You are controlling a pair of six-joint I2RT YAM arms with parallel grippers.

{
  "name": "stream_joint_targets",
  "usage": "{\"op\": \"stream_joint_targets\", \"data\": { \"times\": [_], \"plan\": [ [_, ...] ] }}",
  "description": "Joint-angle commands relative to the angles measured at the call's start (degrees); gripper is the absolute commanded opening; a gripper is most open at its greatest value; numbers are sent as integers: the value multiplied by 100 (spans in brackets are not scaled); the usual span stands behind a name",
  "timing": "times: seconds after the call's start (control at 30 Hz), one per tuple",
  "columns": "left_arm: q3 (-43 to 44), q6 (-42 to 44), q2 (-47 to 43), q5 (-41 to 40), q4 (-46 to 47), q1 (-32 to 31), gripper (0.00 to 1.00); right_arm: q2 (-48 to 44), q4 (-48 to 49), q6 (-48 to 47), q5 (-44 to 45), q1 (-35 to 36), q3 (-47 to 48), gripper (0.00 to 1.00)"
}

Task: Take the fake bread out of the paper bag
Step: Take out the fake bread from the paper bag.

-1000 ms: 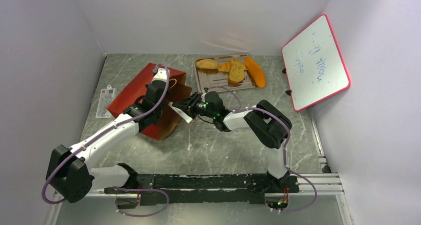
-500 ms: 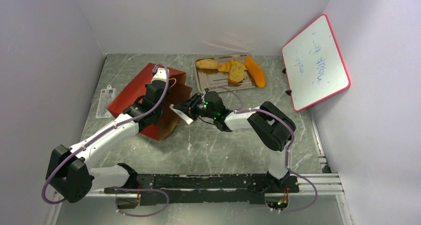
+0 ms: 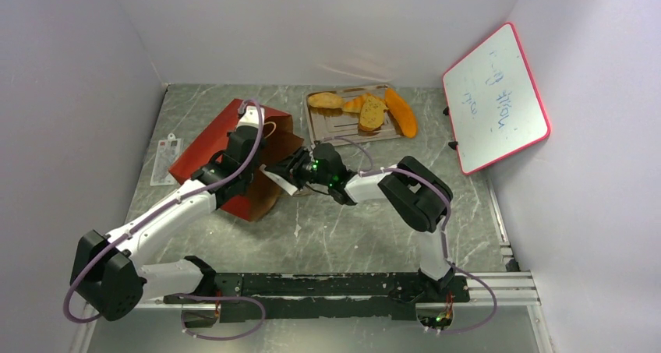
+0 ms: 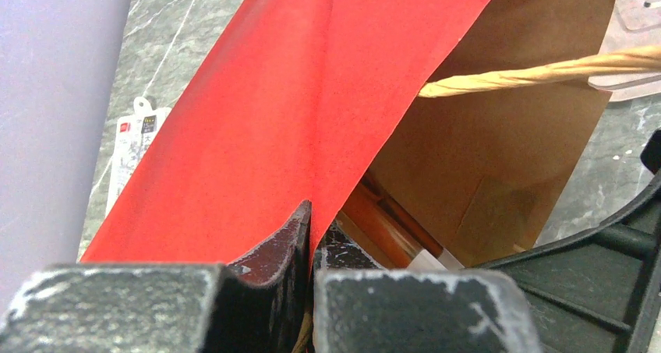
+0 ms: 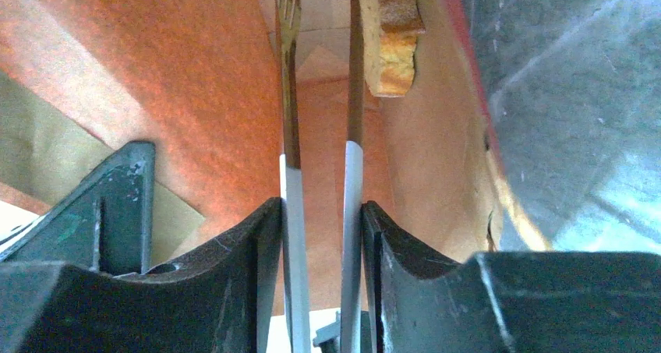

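A small label [image 3: 167,160] lies flat on the surface [image 3: 351,220], out to the left of the left gripper [image 4: 310,213]. The paper bag [image 3: 206,142] lies on its side, red outside and brown inside, with its open mouth facing right. The left gripper is pinched tight on the bag's red upper edge at the mouth, the paper caught between its two fingers. A twisted cord handle [image 4: 538,72] crosses the brown inside just beyond that gripper.

The right gripper [image 5: 319,209] sits at the bag's mouth, narrowed onto a pair of tongs [image 5: 352,119], one thin blade against each finger. The blades are slightly apart and reach ahead into the bag. One bread piece [image 5: 390,33], tan and crusty, is inside the bag, just beside the right blade near its far end. The blades are not closed on it.

Beyond the right gripper and to its right lies a flat metal tray [image 3: 335,127]. It carries a roll [image 3: 325,100], a small orange piece [image 3: 355,104] and a toast slice [image 3: 372,113]. An orange crescent [image 3: 401,111] is at the tray's right rim. Farther right a red-framed whiteboard [image 3: 495,96] leans against the wall.
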Motion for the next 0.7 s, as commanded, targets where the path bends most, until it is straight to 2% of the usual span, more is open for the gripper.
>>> {"op": "stream_joint_targets", "data": {
  "times": [0.0,0.67],
  "plan": [
    [52,51,-197,133,196,-17,7,62,179,137,-13,12,138,43],
    [-136,-80,-314,323,191,-21,7,517,356,379,112,-6,377,45]
  ]
}}
